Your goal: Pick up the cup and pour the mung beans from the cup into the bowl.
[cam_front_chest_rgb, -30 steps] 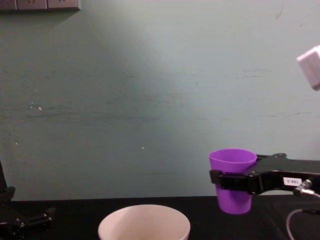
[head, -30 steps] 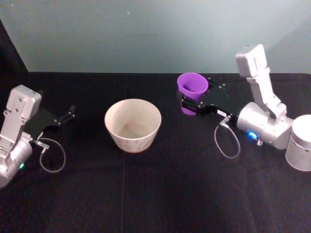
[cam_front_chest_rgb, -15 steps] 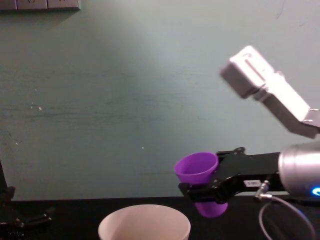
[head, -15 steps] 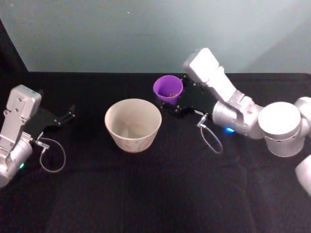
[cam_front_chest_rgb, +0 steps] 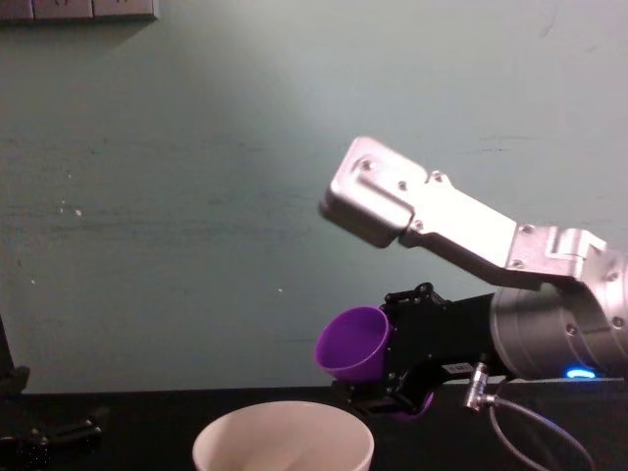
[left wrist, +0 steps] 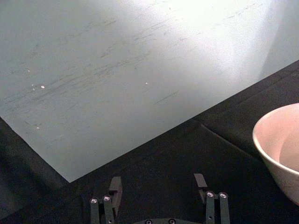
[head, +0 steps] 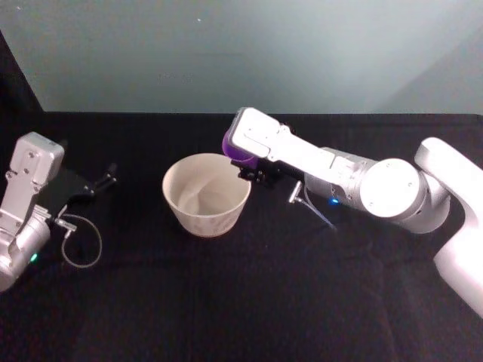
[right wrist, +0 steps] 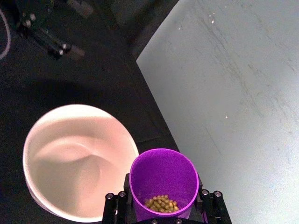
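Right gripper (right wrist: 163,198) around tilted cup (cam_front_chest_rgb: 353,343) above bowl (head: 204,222) rim

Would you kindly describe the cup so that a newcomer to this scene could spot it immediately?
A wide cream bowl stands mid-table on the black cloth. Over its right rim, the right tool holds the cup: small, purple, handleless, tipped toward the bowl, beans inside.

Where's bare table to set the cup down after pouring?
Free: table front, this side of the bowl, between the arms; narrower strip between bowl and left gripper. Crowded: bowl's far-right rim, where the right gripper holds the cup.
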You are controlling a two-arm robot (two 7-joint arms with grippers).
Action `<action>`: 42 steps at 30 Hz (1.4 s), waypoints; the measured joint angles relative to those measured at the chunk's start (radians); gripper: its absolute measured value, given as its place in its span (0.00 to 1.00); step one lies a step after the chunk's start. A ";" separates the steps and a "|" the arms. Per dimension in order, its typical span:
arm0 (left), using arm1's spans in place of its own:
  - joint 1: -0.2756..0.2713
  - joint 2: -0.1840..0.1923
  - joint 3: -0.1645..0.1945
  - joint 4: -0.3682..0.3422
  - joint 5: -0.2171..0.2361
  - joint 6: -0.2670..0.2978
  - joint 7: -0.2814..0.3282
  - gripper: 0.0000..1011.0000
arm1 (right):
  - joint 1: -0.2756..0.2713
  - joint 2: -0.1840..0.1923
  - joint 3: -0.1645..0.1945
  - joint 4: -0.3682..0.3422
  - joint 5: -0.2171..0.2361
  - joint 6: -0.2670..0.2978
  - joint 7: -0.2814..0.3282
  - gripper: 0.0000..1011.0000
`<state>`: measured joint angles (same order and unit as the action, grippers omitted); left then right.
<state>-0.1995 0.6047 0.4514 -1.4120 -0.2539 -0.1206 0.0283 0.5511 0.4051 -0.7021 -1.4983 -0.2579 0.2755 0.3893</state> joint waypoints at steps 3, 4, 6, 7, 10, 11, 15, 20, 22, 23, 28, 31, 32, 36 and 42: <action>0.000 0.000 0.000 0.000 0.000 0.000 0.000 0.99 | 0.013 -0.002 -0.015 0.000 -0.031 0.011 0.006 0.71; 0.000 0.000 0.000 0.000 0.000 0.000 0.000 0.99 | 0.021 -0.004 -0.027 0.000 -0.054 0.019 0.010 0.71; 0.000 0.000 0.000 0.000 0.000 0.000 0.000 0.99 | 0.030 -0.006 -0.037 0.001 -0.074 0.026 0.015 0.71; 0.000 0.000 0.000 0.000 0.000 0.000 0.000 0.99 | 0.040 -0.008 -0.051 0.003 -0.098 0.032 0.020 0.71; 0.000 0.000 0.000 0.000 0.000 0.000 0.000 0.99 | 0.058 -0.013 -0.077 0.010 -0.145 0.042 0.031 0.71; 0.000 0.000 0.000 0.000 0.000 0.000 0.000 0.99 | 0.063 -0.015 -0.083 0.011 -0.155 0.044 0.033 0.71; 0.000 0.000 0.000 0.000 0.000 0.000 0.000 0.99 | 0.081 -0.023 -0.110 0.020 -0.205 0.052 0.041 0.71; 0.000 0.000 0.000 0.000 0.000 0.000 0.000 0.99 | 0.099 -0.033 -0.147 0.027 -0.277 0.062 0.045 0.71; 0.000 0.000 0.000 0.000 0.000 0.000 0.000 0.99 | 0.105 -0.038 -0.161 0.033 -0.307 0.065 0.045 0.71; 0.000 0.000 0.000 0.000 0.000 0.000 0.000 0.99 | 0.106 -0.040 -0.164 0.033 -0.314 0.065 0.045 0.71; 0.000 0.000 0.000 0.000 0.000 0.000 0.000 0.99 | 0.116 -0.049 -0.187 0.037 -0.367 0.082 0.049 0.71; 0.000 0.000 0.000 0.000 0.000 0.000 0.000 0.99 | 0.121 -0.055 -0.199 0.039 -0.396 0.094 0.057 0.71; 0.000 0.000 0.000 0.000 0.000 0.000 0.000 0.99 | 0.124 -0.058 -0.204 0.040 -0.412 0.102 0.061 0.71; 0.000 0.000 0.000 0.000 0.000 0.000 0.000 0.99 | 0.131 -0.064 -0.219 0.040 -0.450 0.124 0.071 0.71; 0.000 0.000 0.000 0.000 0.000 0.000 0.000 0.99 | 0.138 -0.076 -0.234 0.039 -0.495 0.140 0.087 0.71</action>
<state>-0.1995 0.6047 0.4514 -1.4120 -0.2539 -0.1205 0.0283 0.6887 0.3290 -0.9362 -1.4589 -0.7534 0.4155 0.4764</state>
